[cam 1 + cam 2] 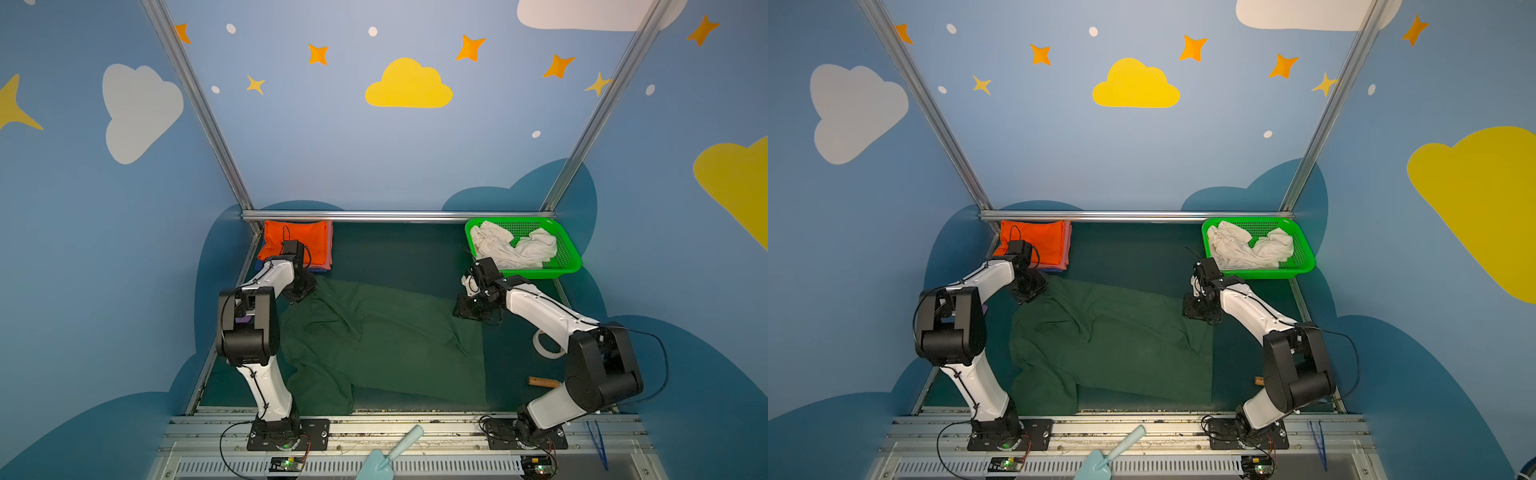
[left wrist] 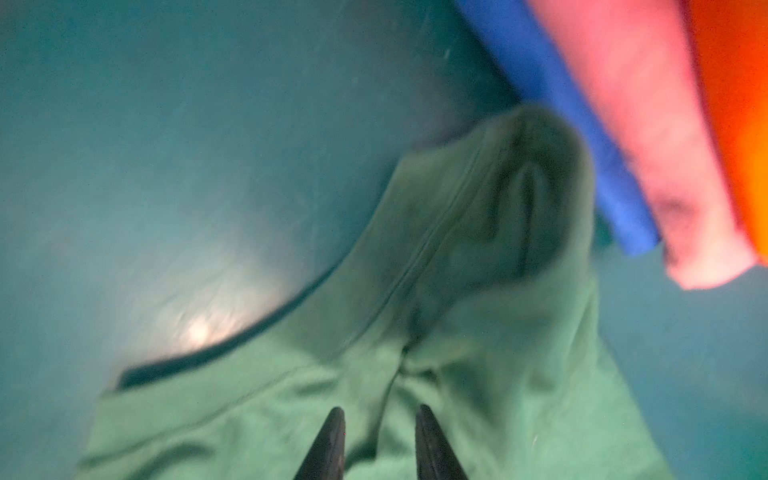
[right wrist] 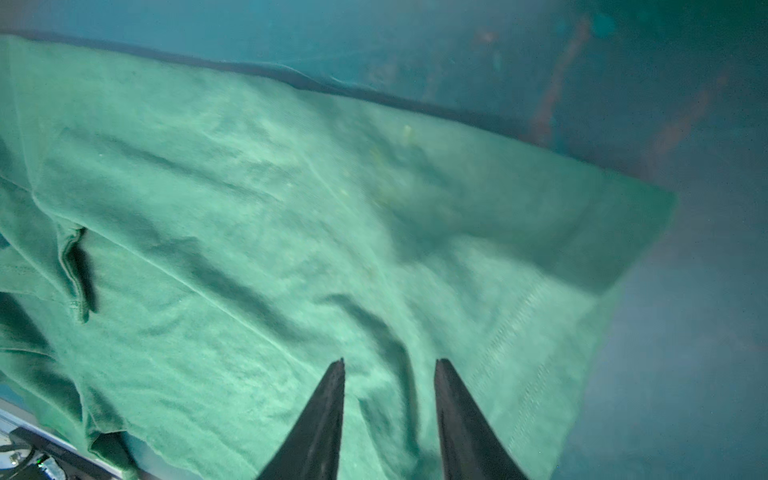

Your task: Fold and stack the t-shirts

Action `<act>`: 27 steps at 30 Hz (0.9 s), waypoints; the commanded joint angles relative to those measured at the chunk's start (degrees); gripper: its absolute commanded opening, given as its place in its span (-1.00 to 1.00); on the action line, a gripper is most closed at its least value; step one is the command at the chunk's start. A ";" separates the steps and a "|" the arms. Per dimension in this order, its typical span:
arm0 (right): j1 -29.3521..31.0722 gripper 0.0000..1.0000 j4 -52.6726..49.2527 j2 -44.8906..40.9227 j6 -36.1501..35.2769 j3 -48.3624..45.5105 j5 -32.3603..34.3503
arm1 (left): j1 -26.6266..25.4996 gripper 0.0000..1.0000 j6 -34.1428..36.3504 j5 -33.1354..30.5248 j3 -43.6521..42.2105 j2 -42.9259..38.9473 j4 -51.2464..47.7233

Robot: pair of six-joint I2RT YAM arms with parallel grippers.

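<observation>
Dark green t-shirt [image 1: 386,345] spread on worktop [image 1: 395,249]; left claw [image 2: 380,409], right claw [image 3: 390,361] both part-open, tips at its cloth.

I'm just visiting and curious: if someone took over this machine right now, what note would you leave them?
Grippers: left gripper and right gripper have jaws apart, low over the dark green shirt, nothing clearly gripped.
That shirt lies spread out, wrinkled, unfolded.
Done: orange shirt on pink shirt on blue shirt, folded, far left corner.
To do: fold and stack the green one, then the white shirt crumpled in the green basket.
</observation>
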 commanded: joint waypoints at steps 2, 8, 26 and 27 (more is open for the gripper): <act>-1.08 -0.23 -1.83 -2.40 1.33 -0.96 -0.70 | 1.10 -0.40 2.53 3.19 1.58 2.35 4.29; -1.57 -0.23 -2.81 -3.23 1.70 -0.95 -0.69 | 2.16 -0.39 3.40 8.47 1.95 4.57 8.51; -1.91 -0.24 -2.71 -2.89 2.41 -2.26 -0.36 | 3.83 -0.90 6.74 7.66 5.30 2.48 4.82; -1.90 -0.24 -2.90 -2.77 2.37 -2.42 -0.11 | 3.99 -0.90 7.18 7.37 5.94 2.47 4.14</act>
